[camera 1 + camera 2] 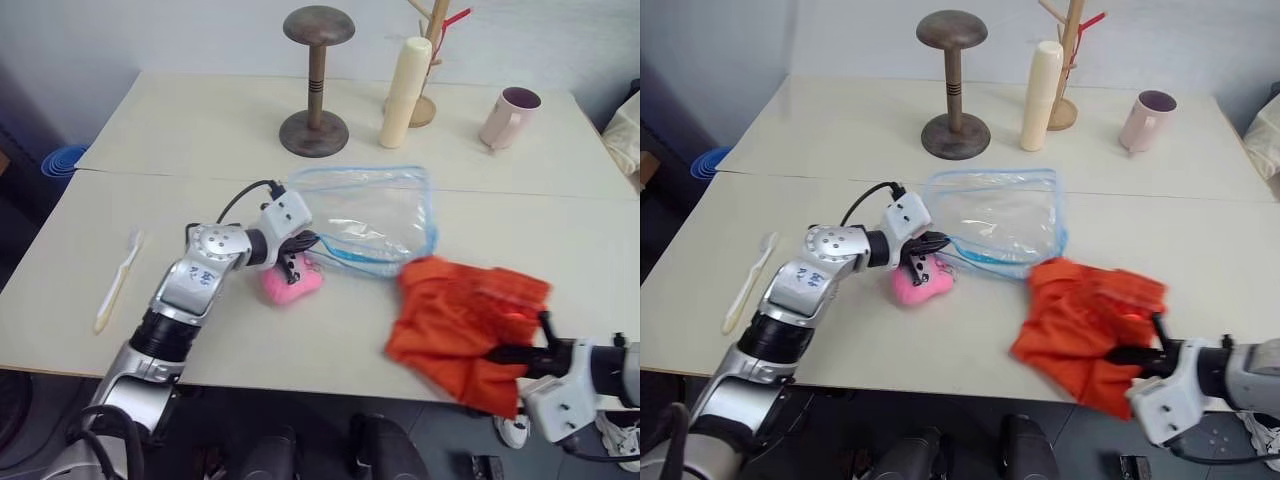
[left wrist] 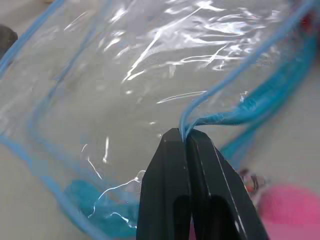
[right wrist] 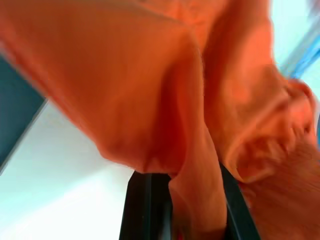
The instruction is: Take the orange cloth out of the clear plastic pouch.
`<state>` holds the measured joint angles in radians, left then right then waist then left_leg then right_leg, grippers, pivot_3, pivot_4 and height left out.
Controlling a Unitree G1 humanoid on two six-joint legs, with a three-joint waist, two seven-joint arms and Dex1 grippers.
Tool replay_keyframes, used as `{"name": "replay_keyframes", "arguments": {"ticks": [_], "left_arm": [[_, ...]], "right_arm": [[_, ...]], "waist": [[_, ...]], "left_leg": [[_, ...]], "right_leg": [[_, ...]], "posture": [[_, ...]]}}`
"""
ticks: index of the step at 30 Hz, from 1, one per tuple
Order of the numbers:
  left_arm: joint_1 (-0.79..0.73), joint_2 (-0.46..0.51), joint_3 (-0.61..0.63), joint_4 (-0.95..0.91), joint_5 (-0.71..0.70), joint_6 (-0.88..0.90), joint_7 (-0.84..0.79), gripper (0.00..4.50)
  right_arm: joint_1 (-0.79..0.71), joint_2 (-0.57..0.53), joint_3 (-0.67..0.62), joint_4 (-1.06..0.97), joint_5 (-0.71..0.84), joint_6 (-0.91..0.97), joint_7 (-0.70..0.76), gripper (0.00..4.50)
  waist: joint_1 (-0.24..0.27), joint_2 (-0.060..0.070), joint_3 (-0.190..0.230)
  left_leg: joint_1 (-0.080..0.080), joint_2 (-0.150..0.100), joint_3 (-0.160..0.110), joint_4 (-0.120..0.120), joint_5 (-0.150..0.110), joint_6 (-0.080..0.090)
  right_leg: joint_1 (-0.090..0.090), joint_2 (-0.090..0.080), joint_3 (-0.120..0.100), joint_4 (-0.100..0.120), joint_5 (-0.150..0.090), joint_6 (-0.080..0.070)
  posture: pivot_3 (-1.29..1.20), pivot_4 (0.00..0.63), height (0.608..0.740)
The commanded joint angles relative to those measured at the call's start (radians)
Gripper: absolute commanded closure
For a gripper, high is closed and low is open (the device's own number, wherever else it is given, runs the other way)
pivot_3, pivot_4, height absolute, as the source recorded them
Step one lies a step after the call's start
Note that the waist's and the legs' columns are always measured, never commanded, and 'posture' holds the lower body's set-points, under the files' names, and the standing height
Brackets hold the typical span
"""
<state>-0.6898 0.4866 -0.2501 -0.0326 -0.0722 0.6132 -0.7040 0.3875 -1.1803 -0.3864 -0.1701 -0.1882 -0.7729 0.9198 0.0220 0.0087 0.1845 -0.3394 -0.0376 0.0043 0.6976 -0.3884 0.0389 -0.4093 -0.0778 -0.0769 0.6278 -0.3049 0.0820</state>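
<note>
Orange cloth (image 1: 455, 325) now lies outside the clear plastic pouch (image 1: 368, 215), spread at the tabletop's (image 1: 300, 340) near edge, part hanging over it, pinched in the right gripper's (image 1: 528, 352) closed fingers. The left gripper (image 1: 300, 243) clamps the pouch's blue edging just above a pink plush toy (image 1: 290, 283). Judging from this, set the cloth fully onto the tabletop before letting go, so it doesn't slide off.
</note>
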Motion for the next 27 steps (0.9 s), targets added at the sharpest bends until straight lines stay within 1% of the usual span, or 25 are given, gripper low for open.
{"name": "replay_keyframes", "arguments": {"ticks": [1, 2, 4, 6, 9, 13, 15, 17, 18, 19, 20, 21, 25, 27], "left_arm": [[0.003, 0.015, 0.007, -0.073, -0.003, 0.008, -0.02, 4.5], [0.004, 0.018, 0.005, -0.075, -0.002, -0.003, -0.028, 4.5], [0.009, 0.021, 0.004, -0.104, -0.033, 0.012, -0.069, 4.5], [0.021, 0.026, -0.004, -0.165, -0.082, 0.05, -0.127, 4.5], [0.048, 0.07, -0.046, -0.239, -0.099, 0.056, -0.204, 4.5], [0.074, 0.129, -0.085, -0.288, -0.096, 0.049, -0.262, 4.5], [0.078, 0.143, -0.099, -0.289, -0.076, 0.034, -0.261, 4.5], [0.07, 0.136, -0.107, -0.259, -0.044, 0.032, -0.228, 4.5], [0.067, 0.125, -0.102, -0.247, -0.042, 0.045, -0.21, 4.5], [0.066, 0.114, -0.093, -0.243, -0.046, 0.056, -0.198, 4.27], [0.067, 0.106, -0.087, -0.243, -0.05, 0.063, -0.192, 4.02], [0.071, 0.095, -0.068, -0.252, -0.074, 0.087, -0.19, 3.79], [0.088, 0.082, 0.011, -0.286, -0.153, 0.158, -0.187, 2.54], [0.11, 0.101, 0.094, -0.319, -0.243, 0.202, -0.225, 1.92]], "right_arm": [[-0.01, -0.028, -0.105, 0.158, -0.048, -0.079, -0.044, 4.46], [-0.028, -0.035, -0.112, 0.208, -0.057, -0.084, -0.062, 4.46], [-0.096, -0.035, -0.108, 0.303, -0.091, -0.039, -0.126, 4.46], [-0.202, -0.006, -0.071, 0.384, -0.113, 0.082, -0.198, 4.46], [-0.333, 0.054, 0.015, 0.448, -0.155, 0.241, -0.264, 4.46], [-0.461, 0.151, 0.126, 0.475, -0.204, 0.397, -0.332, 4.46], [-0.484, 0.181, 0.154, 0.452, -0.197, 0.437, -0.338, 4.46], [-0.482, 0.209, 0.184, 0.405, -0.169, 0.473, -0.311, 4.46], [-0.474, 0.213, 0.193, 0.384, -0.161, 0.482, -0.302, 4.18], [-0.463, 0.215, 0.195, 0.363, -0.148, 0.497, -0.29, 3.84], [-0.455, 0.213, 0.195, 0.349, -0.139, 0.51, -0.284, 3.6], [-0.442, 0.209, 0.188, 0.327, -0.125, 0.529, -0.273, 3.23], [-0.389, 0.197, 0.142, 0.241, -0.049, 0.598, -0.227, 1.86], [-0.331, 0.204, 0.072, 0.162, 0.033, 0.671, -0.181, 1.17]], "waist": [[0.001, 0.0, 0.0], [0.001, 0.0, 0.0], [-0.003, 0.0, 0.0], [-0.009, 0.0, 0.0], [-0.016, 0.0, 0.0], [-0.024, 0.0, 0.0], [-0.023, 0.002, 0.0], [-0.022, 0.003, 0.0], [-0.022, 0.003, 0.0], [-0.022, 0.003, 0.0], [-0.022, 0.003, 0.0], [-0.021, 0.003, 0.0], [-0.02, 0.003, 0.0], [-0.019, 0.003, 0.0]], "left_leg": [[0.0, 0.0, 0.0, 0.0, 0.0, 0.0], [0.0, 0.0, 0.0, 0.0, 0.0, 0.0], [0.0, 0.0, 0.0, 0.0, 0.0, 0.0], [0.0, 0.0, 0.001, 0.0, 0.0, 0.0], [0.0, 0.001, 0.001, 0.0, 0.0, 0.0], [0.0, 0.001, 0.001, 0.0, 0.0, 0.0], [0.0, 0.001, 0.001, 0.0, 0.0, 0.0], [0.0, 0.001, 0.001, 0.001, 0.0, 0.0], [0.0, 0.001, 0.001, 0.001, 0.0, 0.0], [0.0, 0.001, 0.001, 0.001, 0.0, 0.0], [0.0, 0.001, 0.001, 0.001, 0.0, 0.0], [0.0, 0.001, 0.001, 0.001, 0.0, 0.0], [0.0, 0.001, 0.0, 0.001, 0.0, 0.0], [0.0, 0.001, 0.0, 0.001, 0.0, 0.0]], "right_leg": [[0.0, 0.0, 0.0, 0.0, 0.0, 0.0], [0.0, 0.0, 0.0, 0.0, 0.0, 0.0], [0.0, 0.0, 0.0, 0.0, 0.0, 0.0], [0.0, 0.0, 0.0, 0.0, 0.0, 0.0], [0.0, 0.0, 0.001, 0.0, 0.0, 0.0], [0.0, 0.001, 0.0, 0.001, 0.0, 0.0], [-0.001, 0.001, 0.001, 0.002, 0.0, 0.0], [-0.001, 0.0, 0.001, 0.002, 0.0, 0.0], [-0.001, 0.0, 0.001, 0.002, 0.0, 0.0], [-0.001, 0.0, 0.002, 0.002, 0.0, 0.0], [-0.001, 0.0, 0.002, 0.002, 0.0, 0.0], [-0.001, 0.001, 0.001, 0.002, 0.0, 0.0], [-0.001, 0.0, 0.001, 0.002, 0.0, 0.0], [-0.001, 0.001, 0.001, 0.002, 0.0, 0.0]], "posture": [[0.0, 0.15, 0.74], [0.0, 0.15, 0.74], [0.0, 0.15, 0.74], [0.0, 0.15, 0.74], [0.0, 0.15, 0.74], [0.0, 0.15, 0.74], [0.0, 0.15, 0.74], [0.0, 0.15, 0.74], [0.0, 0.15, 0.74], [0.0, 0.15, 0.74], [0.0, 0.15, 0.74], [0.0, 0.15, 0.74], [0.0, 0.15, 0.74], [0.0, 0.15, 0.74]]}}
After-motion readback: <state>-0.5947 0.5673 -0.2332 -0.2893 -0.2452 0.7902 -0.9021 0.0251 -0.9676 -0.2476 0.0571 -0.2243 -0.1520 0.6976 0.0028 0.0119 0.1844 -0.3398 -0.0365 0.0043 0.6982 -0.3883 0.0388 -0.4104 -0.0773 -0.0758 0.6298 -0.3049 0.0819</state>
